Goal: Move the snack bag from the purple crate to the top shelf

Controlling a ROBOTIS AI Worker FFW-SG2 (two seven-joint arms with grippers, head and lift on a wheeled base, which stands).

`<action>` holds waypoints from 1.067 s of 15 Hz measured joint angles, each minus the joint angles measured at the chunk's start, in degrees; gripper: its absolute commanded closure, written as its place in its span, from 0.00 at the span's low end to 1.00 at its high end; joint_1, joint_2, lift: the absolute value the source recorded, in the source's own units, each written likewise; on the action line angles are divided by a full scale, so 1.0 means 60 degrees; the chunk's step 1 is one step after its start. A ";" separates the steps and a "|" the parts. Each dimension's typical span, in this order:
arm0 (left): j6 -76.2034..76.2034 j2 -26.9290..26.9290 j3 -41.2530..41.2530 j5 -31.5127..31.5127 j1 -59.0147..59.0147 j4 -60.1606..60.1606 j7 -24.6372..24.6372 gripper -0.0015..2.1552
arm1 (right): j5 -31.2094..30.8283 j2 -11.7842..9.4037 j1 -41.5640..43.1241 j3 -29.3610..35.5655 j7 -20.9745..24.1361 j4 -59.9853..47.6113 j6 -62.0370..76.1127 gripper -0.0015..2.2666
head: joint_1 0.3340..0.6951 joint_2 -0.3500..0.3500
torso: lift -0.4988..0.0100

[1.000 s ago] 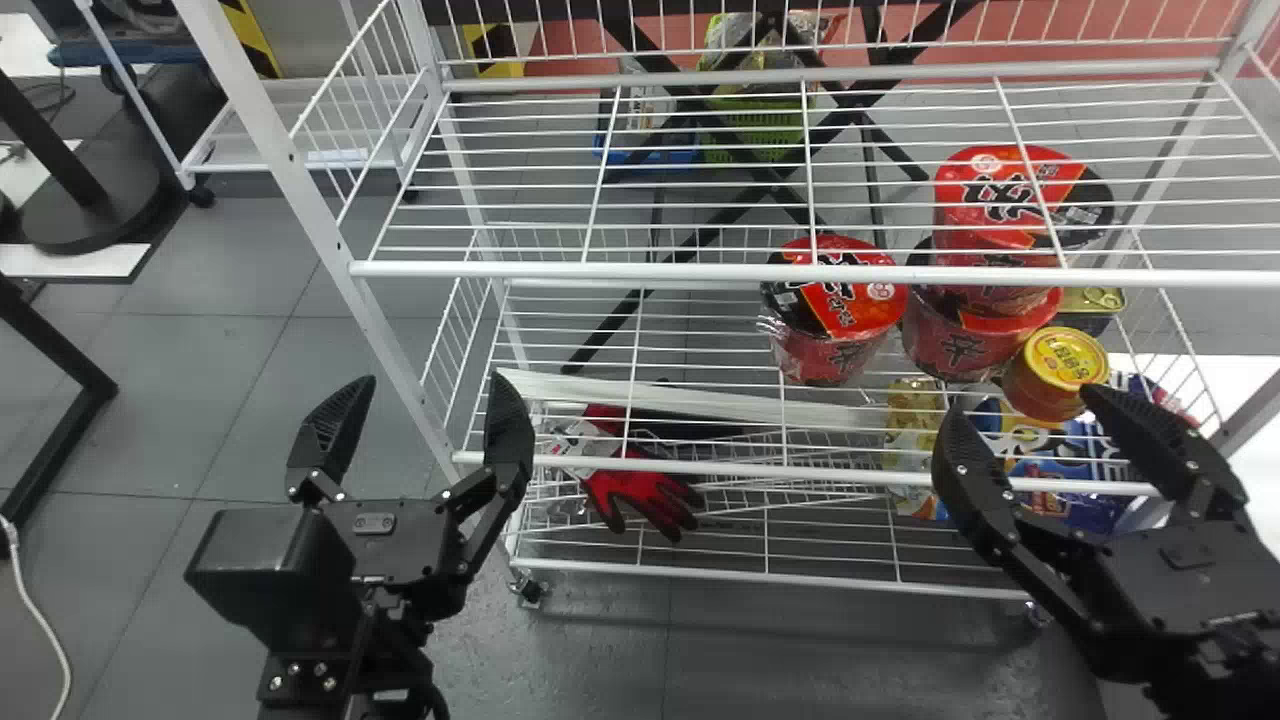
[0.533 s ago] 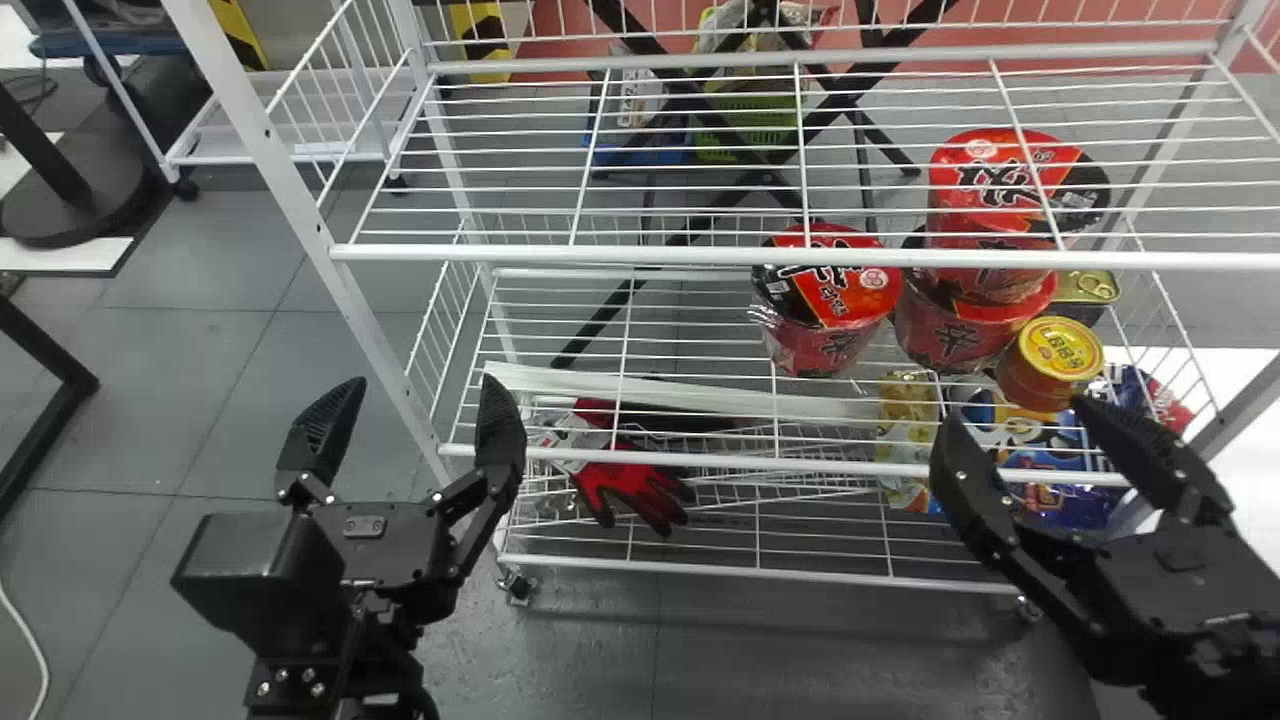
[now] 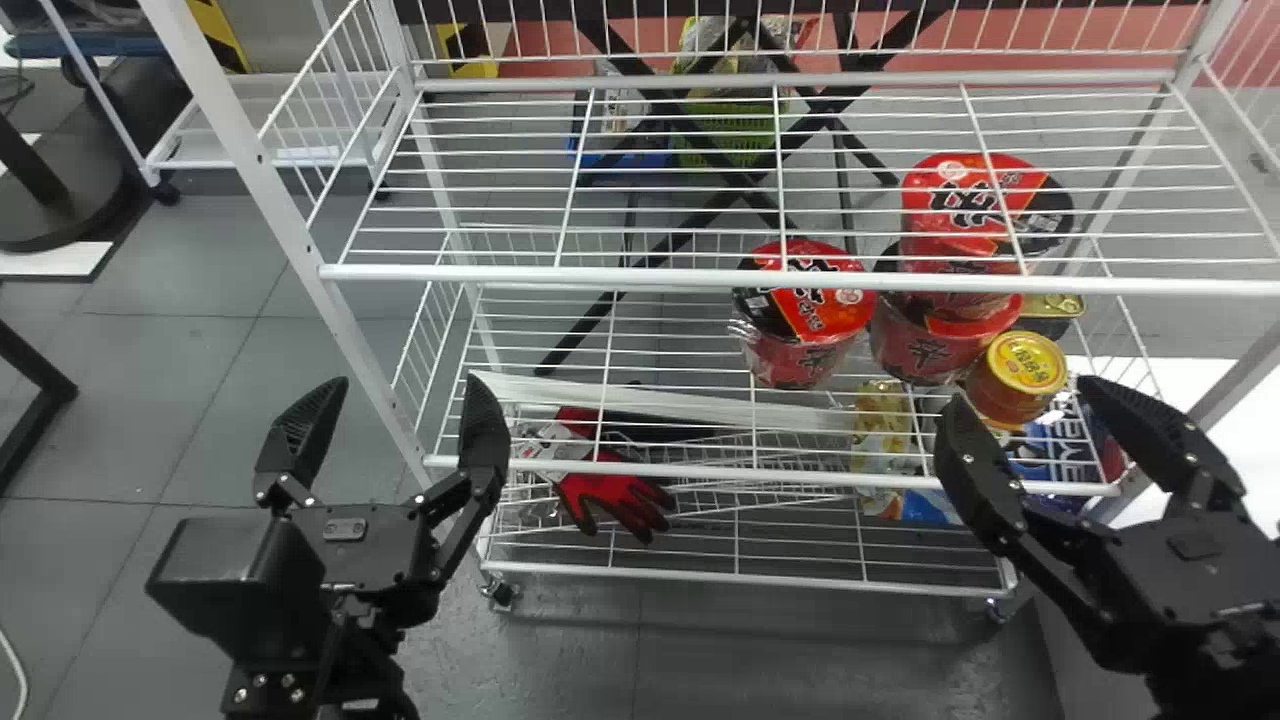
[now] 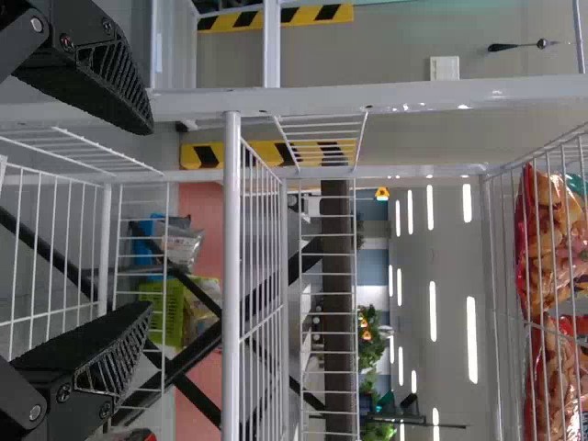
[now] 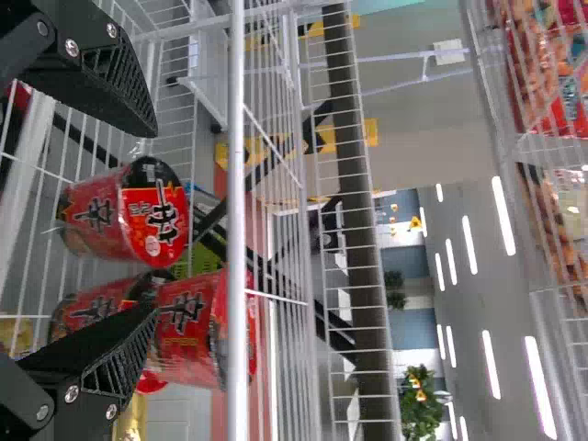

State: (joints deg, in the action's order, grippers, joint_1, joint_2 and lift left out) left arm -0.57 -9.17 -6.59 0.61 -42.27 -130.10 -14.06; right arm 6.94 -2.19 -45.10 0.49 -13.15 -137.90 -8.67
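In the head view my left gripper [image 3: 405, 385] stands open in front of the white wire rack's left end, empty. My right gripper [image 3: 1020, 392] is also open and empty, over the rack's lower right front. Snack bags [image 4: 551, 230] with brown pieces lie behind wire on a high shelf, above the left gripper [image 4: 149, 219] in the left wrist view. More red-and-brown snack bags [image 5: 537, 69] are on the high shelf in the right wrist view, above the right gripper [image 5: 154, 223]. I cannot make out a purple crate.
The rack's upper wire shelf edge [image 3: 650, 275] crosses the head view. Red noodle cups [image 3: 805, 320] and a yellow-lidded can [image 3: 1025, 365] stand beneath it. Red gloves [image 3: 615, 495] and a gold packet [image 3: 882, 430] lie lower. White corner posts [image 3: 270, 210] border the rack.
The rack and its contents have shifted left in the head view. My left gripper also sits slightly farther left there, while the right one has hardly moved; both stay open.
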 measured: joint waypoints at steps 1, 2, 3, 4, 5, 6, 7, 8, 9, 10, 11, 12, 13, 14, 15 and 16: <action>0.0000 -0.0001 0.0000 -0.0002 0.0000 0.0000 0.0000 0.08 | 0.0001 0.0002 -0.0008 -0.0004 -0.0020 -0.0017 0.0005 0.07 | 1.00 0.60 | 0.08; 0.0000 -0.0004 0.0000 -0.0004 0.0000 0.0000 0.0000 0.08 | 0.0001 0.0007 -0.0015 -0.0005 -0.0063 -0.0033 -0.0010 0.07 | 1.00 0.60 | 0.09; 0.0000 -0.0008 0.0000 -0.0005 0.0000 0.0000 0.0000 0.08 | 0.0002 0.0012 -0.0019 -0.0001 -0.0079 -0.0044 -0.0026 0.07 | 1.00 0.60 | 0.09; 0.0000 -0.0009 0.0000 -0.0007 0.0000 0.0000 0.0000 0.08 | 0.0016 0.0013 -0.0019 -0.0001 -0.0069 -0.0045 -0.0021 0.07 | 1.00 0.60 | 0.09; 0.0000 -0.0010 0.0000 -0.0010 -0.0004 0.0002 0.0000 0.08 | 0.0031 0.0014 -0.0019 -0.0024 0.0011 -0.0045 -0.0002 0.07 | 1.00 0.60 | 0.09; 0.0000 -0.0010 -0.0003 -0.0012 -0.0010 0.0007 0.0000 0.08 | 0.0032 0.0014 -0.0018 -0.0057 0.0061 -0.0050 0.0000 0.07 | 1.00 0.60 | 0.09; 0.0000 -0.0008 -0.0015 -0.0016 -0.0013 0.0013 0.0000 0.08 | 0.0008 0.0014 -0.0017 -0.0078 0.0091 -0.0056 -0.0038 0.07 | 1.00 0.60 | 0.09; 0.0000 -0.0008 -0.0042 -0.0026 -0.0015 0.0017 0.0000 0.08 | -0.0073 0.0014 -0.0014 -0.0092 0.0118 -0.0082 -0.0150 0.07 | 1.00 0.60 | 0.09; 0.0000 -0.0008 -0.0067 -0.0040 -0.0015 0.0018 -0.0023 0.08 | -0.0157 0.0014 -0.0013 -0.0095 0.0125 -0.0132 -0.0309 0.07 | 1.00 0.60 | 0.09; 0.0000 -0.0009 -0.0088 -0.0053 -0.0015 0.0018 -0.0050 0.08 | -0.0236 0.0014 -0.0037 -0.0067 0.0113 -0.0235 -0.0492 0.07 | 1.00 0.59 | 0.09; 0.0000 -0.0012 -0.0099 -0.0058 -0.0014 0.0021 -0.0066 0.08 | -0.0272 0.0014 -0.0122 0.0028 0.0078 -0.0385 -0.0563 0.07 | 1.00 0.59 | 0.09; -0.0018 -0.0019 -0.0101 -0.0061 -0.0012 0.0049 -0.0074 0.08 | -0.0259 0.0014 -0.0270 0.0229 0.0019 -0.0608 -0.0573 0.07 | 1.00 0.58 | 0.09; -0.0063 -0.0022 -0.0102 -0.0062 -0.0009 0.0102 -0.0089 0.08 | -0.0173 0.0014 -0.0430 0.0530 -0.0128 -0.0879 -0.0709 0.07 | 1.00 0.56 | 0.09; -0.0150 -0.0022 -0.0103 -0.0062 -0.0002 0.0209 -0.0100 0.08 | 0.0124 0.0028 -0.0612 0.1091 -0.0535 -0.1279 -0.1198 0.07 | 1.00 0.54 | 0.09; -0.0264 -0.0018 -0.0117 -0.0060 0.0016 0.0338 -0.0103 0.08 | 0.0544 0.0085 -0.0719 0.1770 -0.0902 -0.1673 -0.1961 0.07 | 1.00 0.52 | 0.09; -0.0428 -0.0013 -0.0162 -0.0058 0.0043 0.0500 -0.0103 0.08 | 0.0995 0.0234 -0.0772 0.2651 -0.1416 -0.2116 -0.3017 0.07 | 1.00 0.44 | 0.09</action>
State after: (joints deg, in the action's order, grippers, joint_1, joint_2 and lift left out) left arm -3.14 -9.25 -7.56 0.27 -42.01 -127.10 -14.68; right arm 12.91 -0.79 -49.74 16.39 -21.65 -150.60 -26.78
